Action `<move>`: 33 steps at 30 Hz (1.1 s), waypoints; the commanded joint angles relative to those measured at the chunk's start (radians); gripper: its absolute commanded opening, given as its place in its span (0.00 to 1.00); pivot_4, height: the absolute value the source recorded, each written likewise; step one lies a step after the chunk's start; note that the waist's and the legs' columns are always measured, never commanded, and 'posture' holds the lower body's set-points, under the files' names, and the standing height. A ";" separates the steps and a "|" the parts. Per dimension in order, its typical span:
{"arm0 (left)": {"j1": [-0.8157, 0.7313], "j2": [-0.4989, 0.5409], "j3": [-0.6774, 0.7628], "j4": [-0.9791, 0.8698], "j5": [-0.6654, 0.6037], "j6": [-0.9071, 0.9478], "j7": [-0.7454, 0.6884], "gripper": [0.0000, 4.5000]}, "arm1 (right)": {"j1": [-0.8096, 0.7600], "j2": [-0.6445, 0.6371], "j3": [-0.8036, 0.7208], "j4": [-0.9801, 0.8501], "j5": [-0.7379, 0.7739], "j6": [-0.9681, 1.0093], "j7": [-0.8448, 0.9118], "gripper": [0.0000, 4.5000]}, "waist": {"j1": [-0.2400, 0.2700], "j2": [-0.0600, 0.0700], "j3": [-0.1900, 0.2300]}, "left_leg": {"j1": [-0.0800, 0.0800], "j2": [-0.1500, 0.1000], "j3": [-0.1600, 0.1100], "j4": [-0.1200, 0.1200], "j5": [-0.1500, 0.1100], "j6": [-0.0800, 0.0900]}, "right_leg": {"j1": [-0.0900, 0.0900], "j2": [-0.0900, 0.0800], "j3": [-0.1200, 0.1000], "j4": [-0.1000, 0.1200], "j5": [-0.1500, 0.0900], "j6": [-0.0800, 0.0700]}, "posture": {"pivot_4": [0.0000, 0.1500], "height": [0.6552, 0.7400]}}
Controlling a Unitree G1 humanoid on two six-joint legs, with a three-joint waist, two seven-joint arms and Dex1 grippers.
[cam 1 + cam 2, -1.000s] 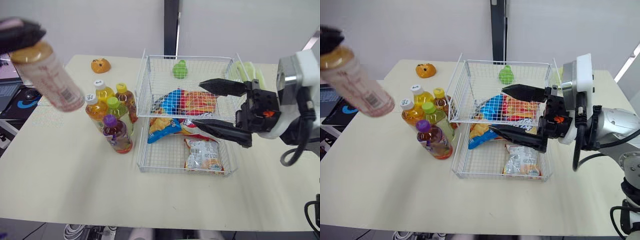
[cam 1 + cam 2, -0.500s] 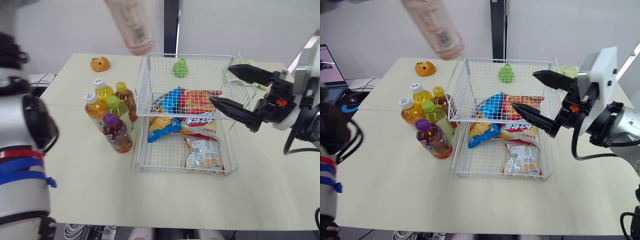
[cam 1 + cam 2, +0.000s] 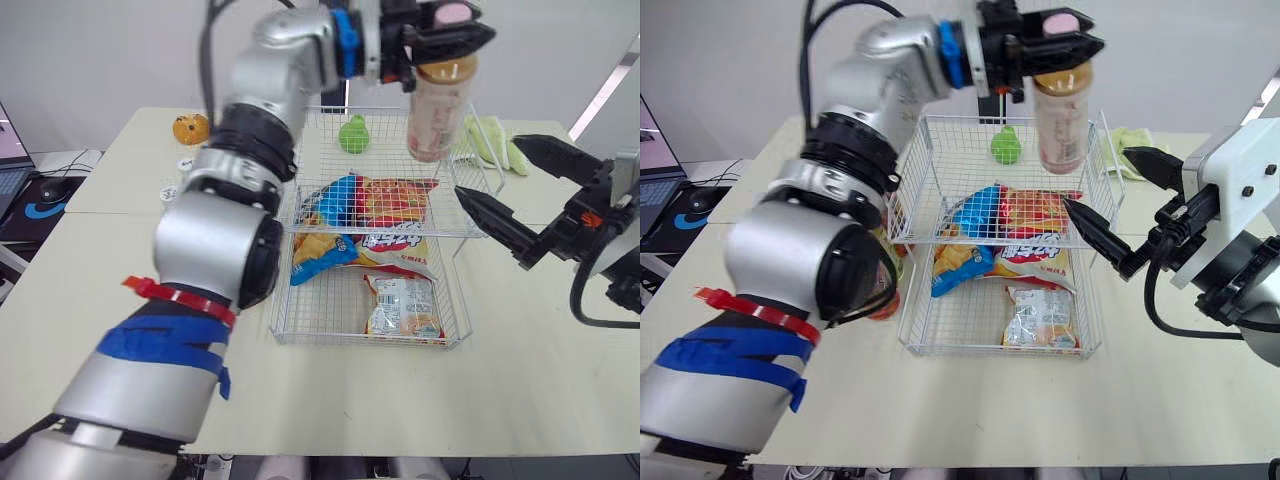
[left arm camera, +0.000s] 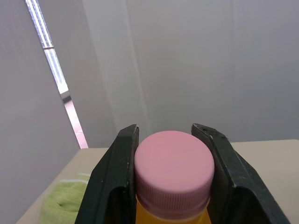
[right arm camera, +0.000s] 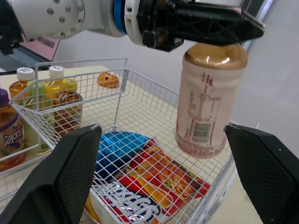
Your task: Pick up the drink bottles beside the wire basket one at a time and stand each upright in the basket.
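Left gripper (image 3: 1058,30) clamped on the pink cap of the drink bottle (image 3: 437,115) | bottle: amber liquid at the neck, pale pink printed label with barcode, hanging upright over the far right corner of the wire basket (image 3: 300,150) | right gripper (image 3: 1098,178) spread wide, empty, beside the basket's right edge | snack bags (image 3: 385,205) lie in the basket.

The bottle (image 3: 1060,120) had a pink cap (image 4: 174,161), amber drink and a pale pink label (image 5: 203,116) with dark print, the wire basket (image 3: 990,350) was white, the snack bags (image 3: 1032,215) blue, red and yellow, one toy (image 3: 1005,147) green, another toy (image 3: 190,129) orange, and the table (image 3: 540,360) cream.
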 commanded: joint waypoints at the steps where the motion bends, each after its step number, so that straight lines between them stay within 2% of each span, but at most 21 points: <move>1: -0.041 -0.012 0.028 0.010 0.029 -0.064 0.067 0.31 | 0.013 -0.024 -0.046 -0.034 0.034 -0.019 -0.051 1.00 | 0.000 0.000 0.000 | 0.000 0.000 0.000 0.000 0.000 0.000 | 0.000 0.000 0.000 0.000 0.000 0.000 | 1.00 1.00; 10: -0.032 -0.050 0.050 0.072 0.075 -0.072 0.128 0.31 | 0.060 -0.072 -0.085 -0.056 0.104 -0.042 -0.115 1.00 | 0.008 0.000 0.000 | 0.000 0.000 0.000 0.000 0.000 0.000 | 0.000 0.000 0.000 0.000 0.000 0.000 | 1.00 1.00; 12: -0.031 -0.053 0.056 0.078 0.082 -0.068 0.135 0.46 | 0.067 -0.082 -0.088 -0.057 0.116 -0.048 -0.125 1.00 | 0.013 0.000 0.000 | 0.000 0.000 0.000 0.000 0.000 0.000 | 0.001 0.000 0.000 0.000 0.000 0.000 | 1.00 1.00; 13: -0.030 -0.053 0.057 0.079 0.088 -0.070 0.134 0.50 | 0.069 -0.086 -0.088 -0.058 0.120 -0.051 -0.130 1.00 | 0.014 0.000 0.000 | 0.000 0.000 0.000 0.000 0.000 0.000 | 0.001 0.000 0.000 0.000 0.000 0.000 | 1.00 1.00; 20: -0.060 -0.005 0.107 0.071 0.079 -0.070 0.140 0.98 | 0.063 -0.099 -0.055 -0.041 0.116 -0.082 -0.118 1.00 | 0.013 0.000 0.000 | 0.002 0.000 0.001 0.001 0.000 0.000 | 0.003 0.000 0.000 0.000 0.000 0.000 | 1.00 1.00; 23: -0.078 0.048 0.142 0.055 0.058 -0.046 0.102 0.99 | 0.052 -0.101 -0.031 -0.027 0.105 -0.093 -0.085 1.00 | 0.009 0.000 0.000 | 0.002 0.000 0.001 0.000 0.000 0.000 | 0.003 0.001 0.001 0.000 0.000 0.000 | 1.00 1.00; 28: -0.053 0.193 0.195 -0.023 0.006 0.046 -0.020 0.99 | -0.026 -0.091 0.067 0.039 0.065 -0.119 0.037 1.00 | -0.004 0.000 0.000 | 0.003 0.000 0.001 0.000 0.000 0.000 | 0.003 0.001 0.001 0.001 0.000 0.000 | 1.00 1.00; 31: 0.012 0.300 0.209 -0.147 -0.019 0.135 -0.058 0.99 | -0.120 -0.057 0.174 0.096 0.016 -0.139 0.129 1.00 | -0.011 0.001 0.000 | 0.004 0.000 0.001 0.001 0.000 0.000 | 0.003 0.001 0.001 0.002 0.000 0.000 | 1.00 1.00; 33: 0.091 0.387 0.227 -0.261 -0.030 0.213 -0.032 0.99 | -0.185 -0.022 0.241 0.142 -0.011 -0.150 0.205 1.00 | -0.016 0.002 -0.001 | 0.005 0.000 0.001 0.001 0.000 0.000 | 0.003 0.001 0.001 0.002 0.000 0.000 | 1.00 1.00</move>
